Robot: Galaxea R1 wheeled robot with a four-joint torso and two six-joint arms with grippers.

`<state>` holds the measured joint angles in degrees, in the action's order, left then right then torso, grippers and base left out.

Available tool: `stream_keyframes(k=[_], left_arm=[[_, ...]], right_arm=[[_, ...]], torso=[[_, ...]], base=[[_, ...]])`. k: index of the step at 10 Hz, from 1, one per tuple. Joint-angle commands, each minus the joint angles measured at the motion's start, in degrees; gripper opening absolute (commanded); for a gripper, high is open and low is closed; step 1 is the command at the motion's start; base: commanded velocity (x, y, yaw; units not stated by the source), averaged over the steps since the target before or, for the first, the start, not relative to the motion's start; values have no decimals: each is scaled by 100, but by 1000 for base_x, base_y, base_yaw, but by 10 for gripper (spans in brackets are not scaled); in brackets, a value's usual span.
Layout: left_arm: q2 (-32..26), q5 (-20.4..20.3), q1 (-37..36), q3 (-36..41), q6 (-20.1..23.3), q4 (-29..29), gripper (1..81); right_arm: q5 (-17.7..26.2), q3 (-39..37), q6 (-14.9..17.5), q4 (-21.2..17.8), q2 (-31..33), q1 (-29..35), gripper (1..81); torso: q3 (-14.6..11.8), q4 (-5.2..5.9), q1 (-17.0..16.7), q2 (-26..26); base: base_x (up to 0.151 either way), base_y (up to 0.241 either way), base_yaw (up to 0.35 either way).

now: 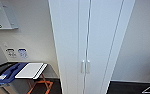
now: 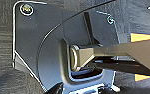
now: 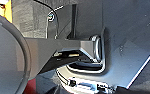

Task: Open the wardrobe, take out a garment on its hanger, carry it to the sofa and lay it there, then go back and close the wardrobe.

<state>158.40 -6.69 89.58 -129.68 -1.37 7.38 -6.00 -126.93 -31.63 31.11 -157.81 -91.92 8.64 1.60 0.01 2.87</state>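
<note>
The wardrobe (image 1: 91, 45) stands straight ahead in the head view, a tall narrow white cabinet with both doors shut. Its two small white vertical handles (image 1: 85, 66) sit side by side at the seam between the doors, low in the picture. The garment, its hanger and the sofa are hidden or out of view. Both wrist views look down past the robot's own dark plate and jointed bar to dark carpet (image 2: 1, 37).
Left of the wardrobe stands a dark bin (image 1: 1, 75) with a blue liner, and beside it a white board (image 1: 31, 70) rests on an orange frame (image 1: 41, 86). Two bin labels and a first-aid box (image 1: 3, 15) are on the white wall. Dark floor lies at the right.
</note>
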Motion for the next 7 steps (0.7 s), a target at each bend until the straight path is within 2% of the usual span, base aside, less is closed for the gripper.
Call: stream_keyframes(k=[1, 7], left_arm=[[-72, 318, -111, 75, 31, -17, 811], [-54, 318, -111, 66, 31, -17, 811]], right_arm=[[161, 117, -9, 79, 54, 107, 811], [46, 126, -18, 62, 89, 107, 811]], torso=[[0, 0, 2, 0], [0, 0, 0, 0]], base=[[112, 0, 0], [115, 0, 0]])
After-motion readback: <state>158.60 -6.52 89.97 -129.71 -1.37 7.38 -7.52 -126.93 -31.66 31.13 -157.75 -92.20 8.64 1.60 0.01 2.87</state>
